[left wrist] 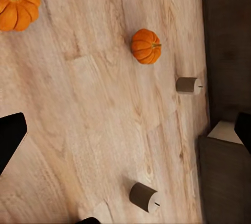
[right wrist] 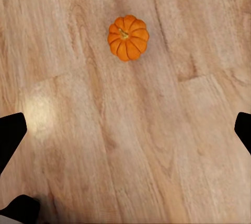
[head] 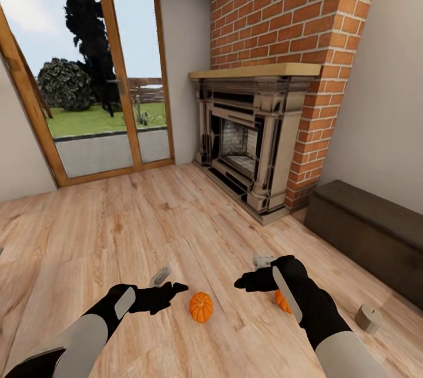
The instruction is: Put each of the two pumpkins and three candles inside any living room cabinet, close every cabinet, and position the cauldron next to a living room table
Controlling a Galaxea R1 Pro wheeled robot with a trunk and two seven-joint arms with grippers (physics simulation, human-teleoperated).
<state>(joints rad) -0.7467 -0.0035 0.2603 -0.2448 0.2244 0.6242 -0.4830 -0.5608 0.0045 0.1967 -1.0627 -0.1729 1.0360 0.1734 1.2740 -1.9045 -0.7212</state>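
Both grippers hover low over the wooden floor (head: 147, 219) at the bottom of the head view. Left gripper (head: 176, 291) has its fingers spread, and the right gripper (head: 242, 281) is spread too; in each wrist view the dark fingertips sit far apart at the frame's edges with bare planks between them. Neither holds anything.

One pumpkin (head: 201, 307) lies on the floor between the two grippers, just beside the left fingertips. A second pumpkin (head: 282, 301) lies close by, mostly hidden behind the right arm. In the left wrist view both pumpkins show, one at the corner (left wrist: 17, 2) and one farther off (left wrist: 146, 46).

One candle (head: 368, 318) stands on the floor near the cabinet (head: 370, 231), to the right of the right arm. Two pale pieces are parts of the grippers: one (head: 159, 276) on the left, one (head: 262, 260) on the right. The left wrist view shows two candles (left wrist: 188, 85) (left wrist: 144, 197) near the cabinet's dark edge.

Beyond stand a fireplace (head: 247, 137) in a brick chimney and a glazed door (head: 88, 72).
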